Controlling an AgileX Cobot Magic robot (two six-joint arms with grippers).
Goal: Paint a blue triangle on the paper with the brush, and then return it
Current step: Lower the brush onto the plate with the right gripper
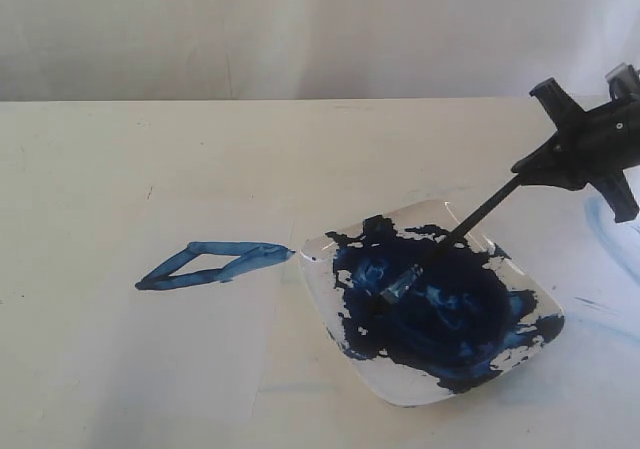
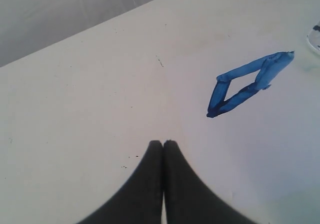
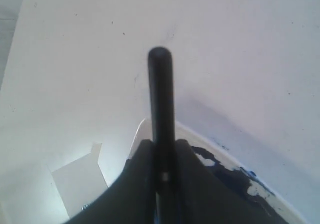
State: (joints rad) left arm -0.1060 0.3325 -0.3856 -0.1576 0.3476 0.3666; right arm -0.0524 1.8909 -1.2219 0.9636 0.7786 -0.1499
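- We've got the right gripper (image 1: 545,164) clamped on the upper part of the brush (image 1: 465,229). The right wrist view shows the black handle pinched between its two fingers, with the rounded end sticking out past them.
- The brush slants down and to the left, and its silvery ferrule and bristles sit over the dark-blue paint pool (image 1: 440,314). It looks like the tip is in the paint, but it's all dark there, so we can't swear to contact.
- That pool fills most of a clear square plate (image 1: 318,269), which sits right of centre on the off-white table (image 1: 100,169).
- The blue triangle (image 1: 222,267) is just left of the plate. It's a thin, streaky outline, and its right-hand point ends just short of the plate's rim.
- It sits on the paper (image 1: 200,294), but we honestly can't pick the sheet's edges out from the table.
- The left gripper (image 2: 163,145) is pressed closed with nothing between the fingers. It's over bare table, clear of the triangle.
- There's a faint pale-blue smear (image 1: 605,219) under the right gripper.
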